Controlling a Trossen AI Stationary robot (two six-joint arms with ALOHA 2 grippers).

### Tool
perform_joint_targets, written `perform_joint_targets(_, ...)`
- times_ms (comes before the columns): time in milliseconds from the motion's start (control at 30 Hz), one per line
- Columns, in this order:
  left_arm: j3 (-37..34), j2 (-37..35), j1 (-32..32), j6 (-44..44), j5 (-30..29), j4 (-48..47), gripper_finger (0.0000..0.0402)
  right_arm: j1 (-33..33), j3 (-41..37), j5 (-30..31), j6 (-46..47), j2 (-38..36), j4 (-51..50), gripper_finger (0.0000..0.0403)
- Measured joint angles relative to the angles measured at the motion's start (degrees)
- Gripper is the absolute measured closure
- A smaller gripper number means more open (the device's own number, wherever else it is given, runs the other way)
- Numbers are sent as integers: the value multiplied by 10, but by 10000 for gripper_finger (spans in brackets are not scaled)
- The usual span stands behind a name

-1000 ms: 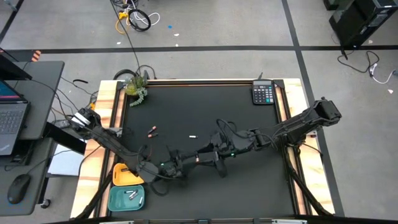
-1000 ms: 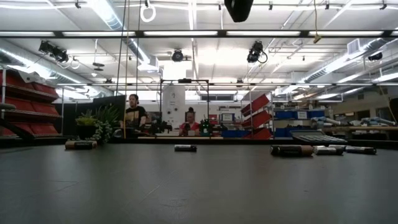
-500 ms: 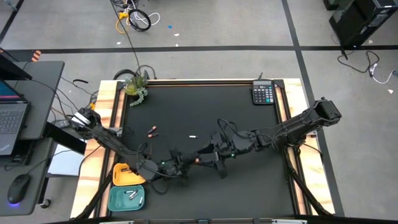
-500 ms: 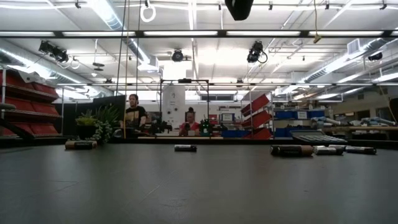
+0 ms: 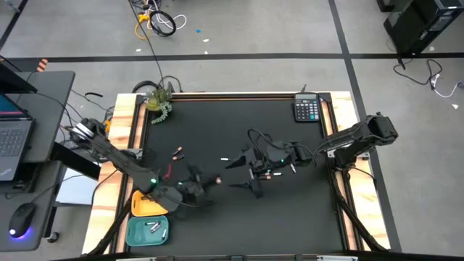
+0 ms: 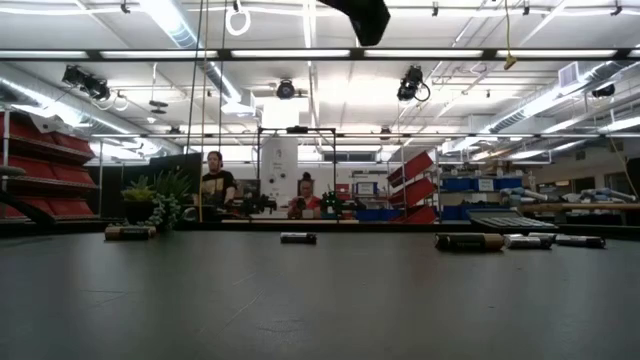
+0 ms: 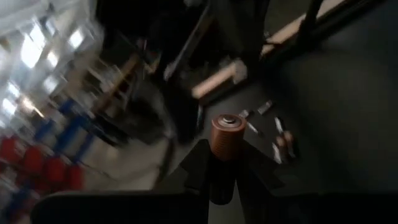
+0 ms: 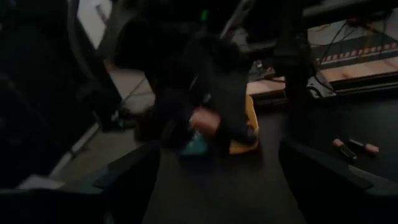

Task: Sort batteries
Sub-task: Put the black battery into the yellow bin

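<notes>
I see the left gripper (image 7: pixel 222 177) pinching a dark cylindrical battery with a copper-orange end (image 7: pixel 224 138) between its two dark fingers (image 7: pixel 194 167), copper cap pointing away from the wrist. From above, I place this left gripper (image 5: pixel 206 184) over the near-left part of the black table mat (image 5: pixel 290 210), just to the right of the yellow tray (image 5: pixel 143 204); the teal tray (image 5: pixel 136 232) sits nearer still, at the left corner, with a few pale slim batteries (image 5: pixel 153 226) lying in it. The right gripper (image 5: pixel 243 172) hangs near the table's centre with its fingers (image 8: pixel 134 177) spread wide and nothing between them; its wrist view looks toward the left arm and the yellow tray. Loose on the mat I note two dark batteries with orange tips (image 5: pixel 177 152) to the left of centre, lying side by side, and one small white battery (image 5: pixel 225 157) just left of the right gripper. The table-level camera shows several batteries lying on their sides along the far part of the mat. A black calculator (image 5: pixel 307 108) lies at the far-right corner and a small green potted plant (image 5: pixel 157 100) at the far-left corner. Two people sit in the room beyond the table.
</notes>
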Motion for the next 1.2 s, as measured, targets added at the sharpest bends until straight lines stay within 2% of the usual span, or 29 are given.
perform_joint_targets(133, 5, -72, -23, -247, 38, -200, 345, -25, 0, -13, -40, -19, -75, 57)
perform_joint_targets(233, 26, -104, -44, -473, 106, -371, 345, -29, -21, -2, -51, -23, -95, 55)
perform_joint_targets(300, 44, -111, -58, -605, 173, -475, 345, -26, -45, 13, -52, -23, -91, 57)
perform_joint_targets(467, 69, -110, -98, -876, 361, -660, 345, -23, -125, 62, -41, -23, -10, 68)
perform_joint_targets(567, 62, -108, -135, -1002, 399, -734, 345, -26, -172, 66, -29, -23, 80, 74)
perform_joint_targets(700, 34, -108, -178, -1109, 421, -767, 345, -30, -220, 65, -16, -23, 171, 77)
perform_joint_targets(867, -25, -108, -205, -1193, 437, -753, 344, -35, -239, 66, -15, -23, 198, 78)
perform_joint_targets(1067, -98, -107, -213, -1237, 443, -668, 281, -35, -240, 62, -16, -23, 196, 82)
perform_joint_targets(1200, -97, -107, -206, -1238, 454, -667, 239, -35, -240, 57, -16, -23, 196, 84)
